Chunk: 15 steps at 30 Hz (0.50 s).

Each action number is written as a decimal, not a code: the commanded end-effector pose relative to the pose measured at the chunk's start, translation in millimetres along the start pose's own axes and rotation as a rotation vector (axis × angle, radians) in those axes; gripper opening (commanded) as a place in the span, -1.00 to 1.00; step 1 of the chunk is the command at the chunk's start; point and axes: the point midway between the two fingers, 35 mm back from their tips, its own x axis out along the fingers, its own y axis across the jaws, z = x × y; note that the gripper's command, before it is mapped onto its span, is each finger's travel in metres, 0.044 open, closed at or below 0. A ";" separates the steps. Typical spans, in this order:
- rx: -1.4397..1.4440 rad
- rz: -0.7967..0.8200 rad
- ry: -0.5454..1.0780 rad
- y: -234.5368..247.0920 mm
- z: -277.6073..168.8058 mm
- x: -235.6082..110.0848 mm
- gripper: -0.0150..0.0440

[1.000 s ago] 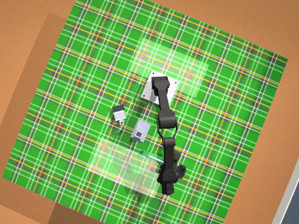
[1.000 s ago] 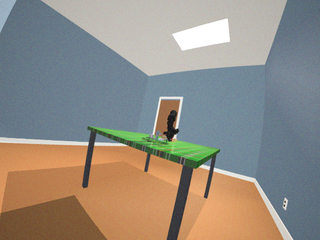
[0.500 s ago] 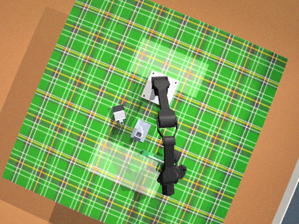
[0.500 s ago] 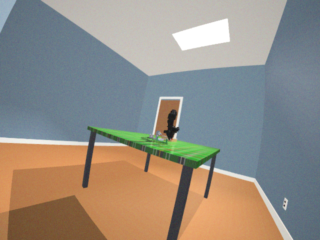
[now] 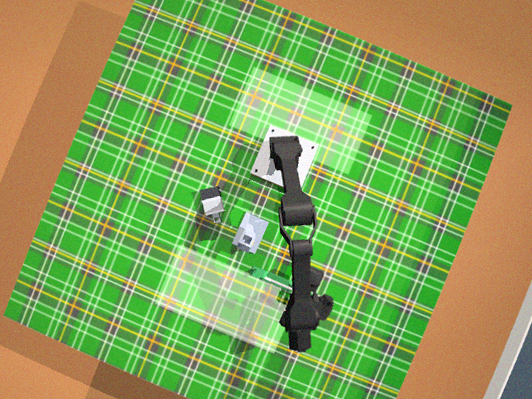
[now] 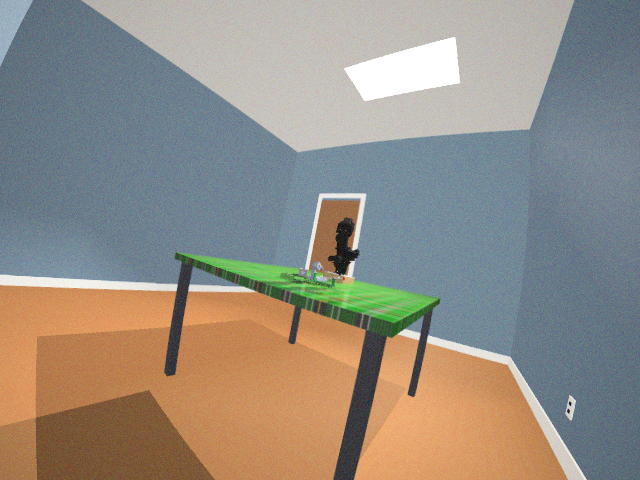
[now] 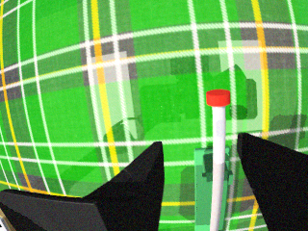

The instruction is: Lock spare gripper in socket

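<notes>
The lock pin, a white rod with a red cap, lies on a green rest on the plaid table top. My gripper is open just above it, with one dark finger on each side of the rod and a gap to each. The light grey mount with its dark square socket stands up and to the left of the rest. The spare gripper, a dark and white block with short prongs, stands left of the mount. In the overhead view my arm hides the pin.
The arm's white base plate sits near the middle of the table. In the room view the parts show as a small cluster beside the arm. The table edges are far from the gripper.
</notes>
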 end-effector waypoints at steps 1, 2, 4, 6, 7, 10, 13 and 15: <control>0.000 -0.001 0.000 0.9 1.6 -10.5 0.19; 0.000 0.000 0.000 1.3 1.6 -11.8 0.19; 0.001 0.002 0.001 2.2 1.8 -15.3 0.19; 0.002 0.005 0.003 3.2 2.1 -18.7 0.19; 0.002 0.007 0.003 3.7 2.2 -20.9 0.19; 0.003 0.010 0.005 5.0 2.5 -25.7 0.19; 0.005 0.015 0.007 5.5 1.4 -20.9 0.28; 0.005 0.015 0.007 5.5 1.4 -20.9 0.45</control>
